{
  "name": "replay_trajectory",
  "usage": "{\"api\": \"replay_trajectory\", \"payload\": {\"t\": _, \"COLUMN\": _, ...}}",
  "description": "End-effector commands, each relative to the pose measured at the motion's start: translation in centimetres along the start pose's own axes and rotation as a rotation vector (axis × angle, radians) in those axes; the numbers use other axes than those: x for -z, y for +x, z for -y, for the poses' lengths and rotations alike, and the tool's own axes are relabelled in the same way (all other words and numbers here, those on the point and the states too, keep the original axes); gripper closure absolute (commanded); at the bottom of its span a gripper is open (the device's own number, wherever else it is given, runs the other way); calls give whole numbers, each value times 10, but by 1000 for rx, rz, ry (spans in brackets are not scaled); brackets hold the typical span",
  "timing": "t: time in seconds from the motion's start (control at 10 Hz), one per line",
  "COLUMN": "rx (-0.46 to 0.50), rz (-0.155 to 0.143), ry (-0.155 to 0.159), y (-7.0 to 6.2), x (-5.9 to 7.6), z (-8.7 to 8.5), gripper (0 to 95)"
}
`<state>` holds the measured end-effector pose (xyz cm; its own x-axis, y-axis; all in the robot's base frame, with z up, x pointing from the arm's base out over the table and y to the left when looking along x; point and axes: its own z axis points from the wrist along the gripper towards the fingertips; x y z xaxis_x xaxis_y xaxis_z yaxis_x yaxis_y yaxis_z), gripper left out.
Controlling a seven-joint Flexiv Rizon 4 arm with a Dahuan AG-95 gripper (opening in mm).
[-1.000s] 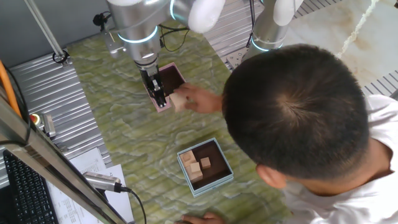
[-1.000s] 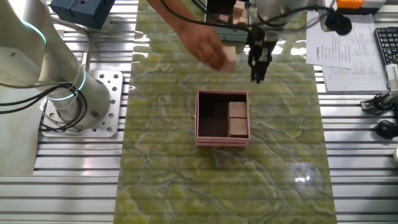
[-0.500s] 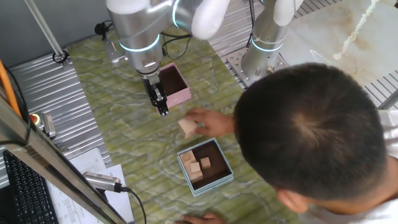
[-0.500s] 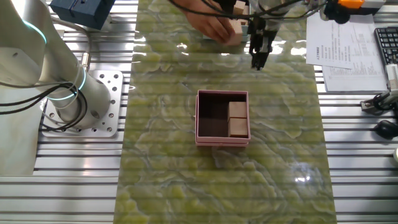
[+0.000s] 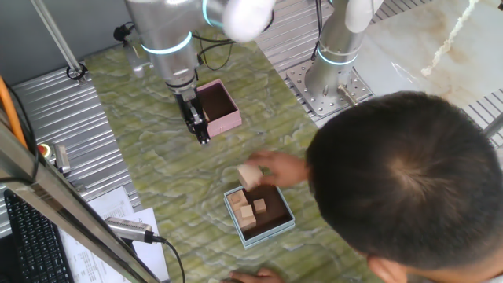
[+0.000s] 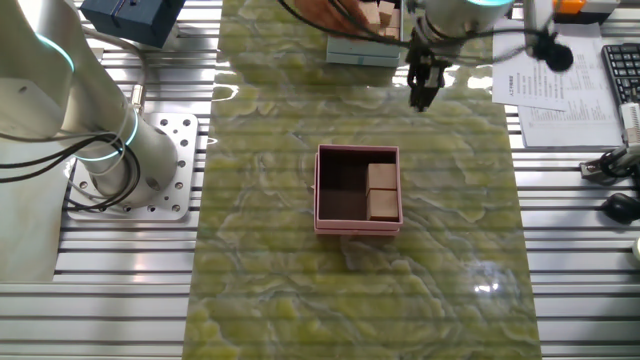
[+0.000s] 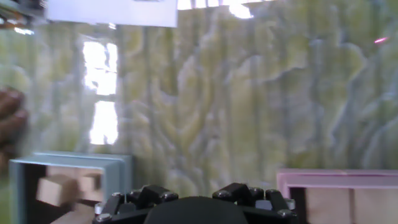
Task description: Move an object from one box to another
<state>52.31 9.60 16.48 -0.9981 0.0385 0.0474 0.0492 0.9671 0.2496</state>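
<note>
A person's hand holds the larger tan wooden cube just above the light-blue box, which holds several smaller cubes. The pink box stands farther back; in the other fixed view it holds two tan cubes along its right side. My gripper hangs beside the pink box, over bare table, with its fingers mostly open and nothing in them. It also shows in the other fixed view, between the two boxes. The hand view shows the blue box at left and the pink box at right.
The person's head fills the lower right of one fixed view. A second robot base stands left of the green table top. Papers and a keyboard lie at the table's side.
The person's hand has carried the larger cube from beside the pink box to just above the light-blue box. My gripper has drifted a little away from the pink box.
</note>
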Motion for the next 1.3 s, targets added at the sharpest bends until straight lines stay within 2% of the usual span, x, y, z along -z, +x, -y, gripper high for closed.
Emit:
{"api": "replay_trajectory", "payload": {"t": 0.1, "rx": -45, "rz": -21, "ry": -14, "y": -14, "x": 3, "z": -24, "gripper": 570}}
{"api": "replay_trajectory", "payload": {"t": 0.2, "rx": -46, "rz": -43, "ry": 9, "y": -19, "x": 5, "z": -30, "gripper": 760}}
{"api": "replay_trajectory", "payload": {"t": 0.3, "rx": -28, "rz": -35, "ry": 33, "y": -19, "x": 5, "z": -30, "gripper": 950}}
{"api": "replay_trajectory", "payload": {"t": 0.4, "rx": -12, "rz": -20, "ry": 94, "y": -19, "x": 4, "z": -30, "gripper": 950}}
{"api": "replay_trajectory", "payload": {"t": 0.5, "rx": -8, "rz": -19, "ry": 126, "y": -19, "x": 4, "z": -30, "gripper": 950}}
{"api": "replay_trajectory", "payload": {"t": 0.7, "rx": 4, "rz": -18, "ry": 215, "y": -20, "x": 2, "z": -29, "gripper": 950}}
{"api": "replay_trajectory", "payload": {"t": 0.9, "rx": 13, "rz": -11, "ry": 220, "y": -20, "x": 2, "z": -29, "gripper": 950}}
{"api": "replay_trajectory", "payload": {"t": 1.2, "rx": 19, "rz": -17, "ry": 221, "y": -20, "x": 2, "z": -29, "gripper": 950}}
{"api": "replay_trajectory", "payload": {"t": 1.3, "rx": 14, "rz": -13, "ry": 236, "y": -20, "x": 1, "z": -29, "gripper": 950}}
